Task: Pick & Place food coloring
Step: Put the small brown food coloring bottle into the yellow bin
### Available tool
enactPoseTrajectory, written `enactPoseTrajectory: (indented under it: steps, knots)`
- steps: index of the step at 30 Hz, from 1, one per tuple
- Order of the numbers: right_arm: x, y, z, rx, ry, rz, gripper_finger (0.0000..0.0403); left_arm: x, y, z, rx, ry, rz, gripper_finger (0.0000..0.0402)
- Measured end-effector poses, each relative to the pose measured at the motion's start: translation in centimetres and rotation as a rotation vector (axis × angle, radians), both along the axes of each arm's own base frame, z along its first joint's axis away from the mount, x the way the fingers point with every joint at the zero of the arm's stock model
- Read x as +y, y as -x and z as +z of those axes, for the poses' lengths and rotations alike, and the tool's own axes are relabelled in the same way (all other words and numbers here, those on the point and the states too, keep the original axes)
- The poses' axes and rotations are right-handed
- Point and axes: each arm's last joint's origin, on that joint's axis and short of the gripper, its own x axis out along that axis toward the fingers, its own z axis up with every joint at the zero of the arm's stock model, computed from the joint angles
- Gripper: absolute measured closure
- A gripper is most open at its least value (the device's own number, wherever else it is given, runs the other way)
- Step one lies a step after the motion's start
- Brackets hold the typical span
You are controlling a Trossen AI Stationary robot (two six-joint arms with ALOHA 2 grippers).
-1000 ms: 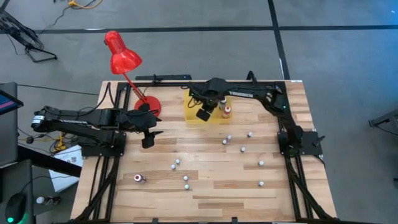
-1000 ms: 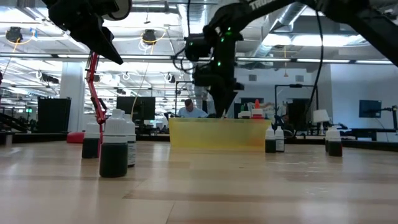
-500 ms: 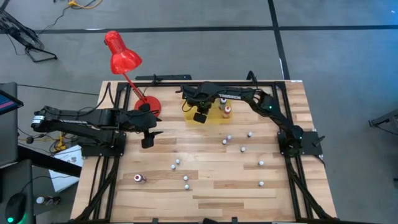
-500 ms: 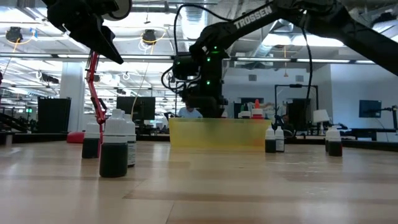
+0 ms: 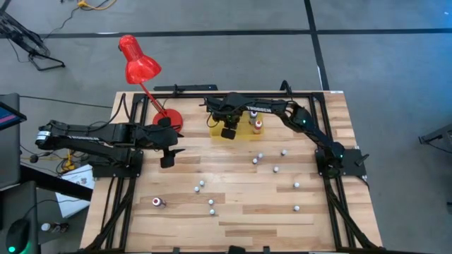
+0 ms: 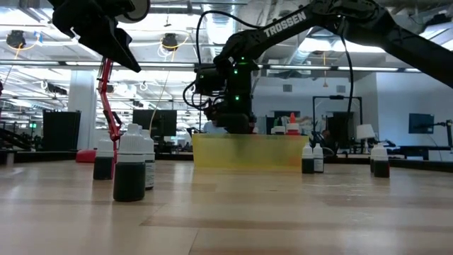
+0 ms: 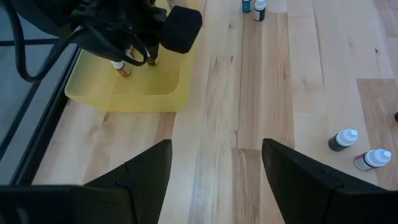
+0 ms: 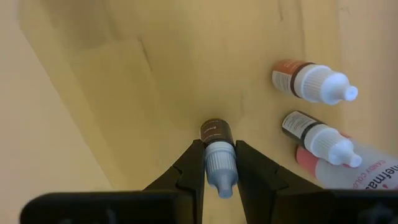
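A yellow tray [image 5: 239,134] sits at the table's far middle, with three small bottles [image 8: 311,81] standing inside it. My right gripper [image 8: 219,151] points down into the tray's left half, shut on a dark food coloring bottle [image 8: 216,132] with a pale cap. Several more food coloring bottles [image 5: 275,169] stand scattered over the wooden table, and one red bottle [image 5: 158,202] lies at the near left. My left gripper [image 7: 214,177] hangs open above the table's left side, touching nothing. My right gripper pinches the dark bottle at its pale cap [image 8: 221,169] between the two fingers, which come from above and point down. The bottle hangs upright below the fingers, its dark base low over the tray's floor. Whether the base touches the floor I cannot tell.
A red desk lamp [image 5: 138,63] stands at the far left, its round base [image 5: 169,118] on the table just left of the tray. Two dark bottles [image 6: 131,170] stand close to the low camera. Bare wood lies between the tray and the loose bottles.
My right gripper has sunk with the dark bottle into the tray, shifting a little toward the table's left edge and rolling about its own axis. It has stayed shut on the bottle.
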Motion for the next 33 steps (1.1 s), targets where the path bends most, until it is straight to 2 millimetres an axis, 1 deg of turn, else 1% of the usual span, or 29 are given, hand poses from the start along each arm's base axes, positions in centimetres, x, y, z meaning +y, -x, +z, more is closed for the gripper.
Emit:
enactPoseTrajectory:
  steps: [8, 12, 15, 25, 29, 31, 33]
  knots:
    - [-0.1, 0.0, 0.0, -0.002, 0.003, 0.034, 0.0337, 0.0, 0.0, 0.0, 0.000, 0.000, 0.000, 0.0159]
    - [-0.1, 0.0, 0.0, -0.003, 0.002, 0.036, 0.0324, 0.0, 0.0, 0.0, 0.000, 0.000, 0.001, 0.0159]
    - [0.1, -0.1, 0.0, -0.005, -0.001, 0.042, 0.0303, 0.0, 0.0, 0.0, 0.000, 0.000, 0.001, 0.0159]
    - [1.2, -0.5, 0.0, 0.001, -0.003, 0.064, 0.0213, 0.0, 0.0, 0.0, 0.000, 0.001, 0.003, 0.0159]
    - [1.8, -0.5, 0.8, -0.008, 0.004, 0.075, 0.0196, 0.0, 0.0, 0.0, 0.000, 0.002, 0.004, 0.0159]
    - [2.0, -0.2, 1.7, 0.002, 0.001, 0.075, 0.0192, 0.0, 0.0, 0.0, -0.001, 0.002, 0.004, 0.0159]
    - [1.9, -0.3, 2.6, -0.024, 0.009, 0.067, 0.0191, 0.0, 0.0, 0.0, 0.000, 0.002, 0.004, 0.0159]
